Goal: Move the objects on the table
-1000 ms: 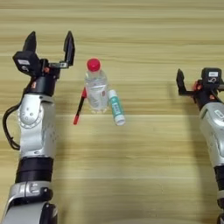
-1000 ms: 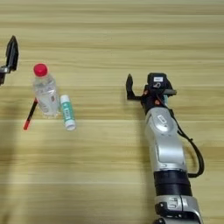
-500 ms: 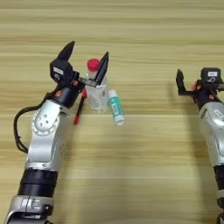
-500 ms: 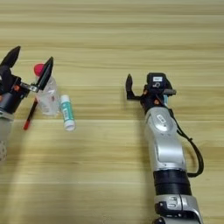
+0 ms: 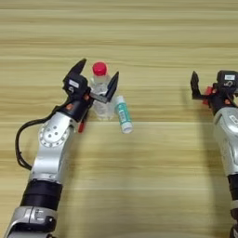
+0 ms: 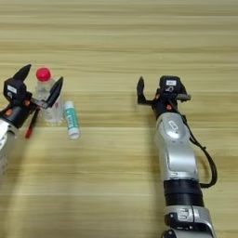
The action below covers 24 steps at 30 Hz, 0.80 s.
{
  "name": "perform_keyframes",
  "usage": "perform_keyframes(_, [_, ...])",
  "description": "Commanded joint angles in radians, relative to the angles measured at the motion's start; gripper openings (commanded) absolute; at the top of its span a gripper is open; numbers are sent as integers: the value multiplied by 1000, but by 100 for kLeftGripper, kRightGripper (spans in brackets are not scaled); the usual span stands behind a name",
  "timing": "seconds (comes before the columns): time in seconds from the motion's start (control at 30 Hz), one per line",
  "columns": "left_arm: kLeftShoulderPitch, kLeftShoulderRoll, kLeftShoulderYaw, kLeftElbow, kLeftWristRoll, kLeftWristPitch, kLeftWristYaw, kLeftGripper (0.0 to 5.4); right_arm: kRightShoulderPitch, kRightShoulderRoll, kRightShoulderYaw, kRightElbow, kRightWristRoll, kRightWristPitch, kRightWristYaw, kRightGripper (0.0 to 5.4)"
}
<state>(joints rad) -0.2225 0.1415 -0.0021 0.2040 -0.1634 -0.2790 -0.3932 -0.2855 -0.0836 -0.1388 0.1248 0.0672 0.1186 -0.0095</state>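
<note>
Jaws of the left gripper (image 5: 96, 79) stand apart, one finger on each side of the bottle (image 5: 101, 91), having swung in from the left edge since a second ago. Beside the bottle lies a white-and-green tube (image 5: 123, 114), its print unreadable; a marker (image 6: 31, 123) shows under the arm. On the wooden surface (image 5: 139, 37), the right gripper (image 6: 139, 90) idles to the right, its jaws hard to judge.

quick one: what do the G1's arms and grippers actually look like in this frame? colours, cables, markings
Both arms have silver-grey rounded shells with black joint bands. A round disc with a ring of holes sits on the left forearm, and a black cable loops beside each arm. The left gripper and right gripper are black, with pointed black fingers, small orange-red accents and a white label on top.
</note>
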Motion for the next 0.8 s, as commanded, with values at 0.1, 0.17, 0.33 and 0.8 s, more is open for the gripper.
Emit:
perform_keyframes(0.1, [-29, -6, 4, 64, 4, 17, 6, 540, -15, 0, 0, 3, 5, -1, 1, 538])
perform_keyframes(0.17, [-35, -5, 6, 82, 6, 13, 6, 540, -14, 0, 1, 0, 5, 1, 1, 538])
perform_keyframes(0.33, [-47, 0, 12, 113, 9, 5, 7, 540, -13, 2, 5, -4, 3, 5, 0, 538])
perform_keyframes(0.8, [-58, -1, 10, 144, 17, -5, 9, 540, -12, 0, 9, -1, 4, 7, 1, 538])
